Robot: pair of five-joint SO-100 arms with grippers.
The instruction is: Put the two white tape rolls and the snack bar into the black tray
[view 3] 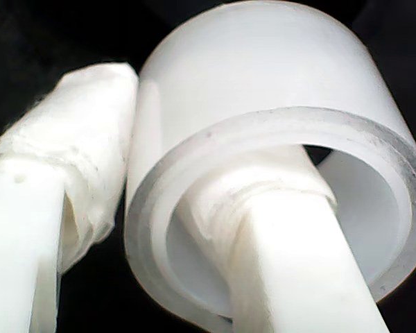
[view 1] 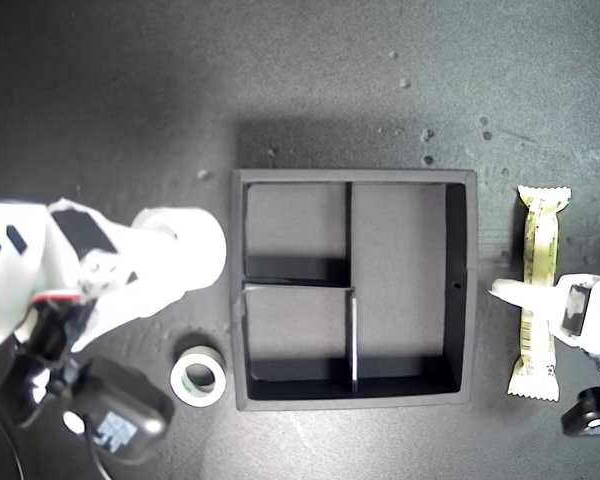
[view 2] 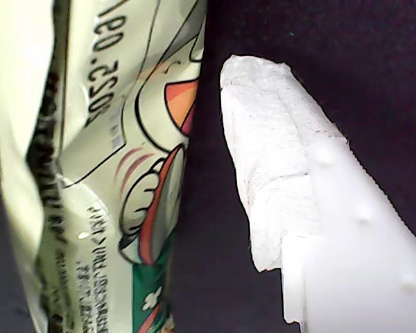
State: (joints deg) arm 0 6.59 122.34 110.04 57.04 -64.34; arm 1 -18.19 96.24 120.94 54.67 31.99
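Second gripper (view 3: 145, 208), at the exterior view's left: pinching the wide roll (view 1: 185, 245), one finger (view 3: 291, 243) through its hole and the other finger (view 3: 48, 194) outside its wall; the roll is carried just left of the tray (view 1: 460, 290) in that view. First gripper (view 1: 525, 300), at the exterior view's right: spread, astride the bar (view 1: 537, 290), one finger (view 2: 291, 180) on the tray side of the wrapper, the other hidden; no grip on the bar is visible. The bar lies flat on the dark table (view 1: 310, 90), right of the tray and parallel to its long compartment. The small roll (view 1: 199, 376), green-cored, lies flat by the tray's lower left corner in the exterior view. All three tray compartments hold nothing.
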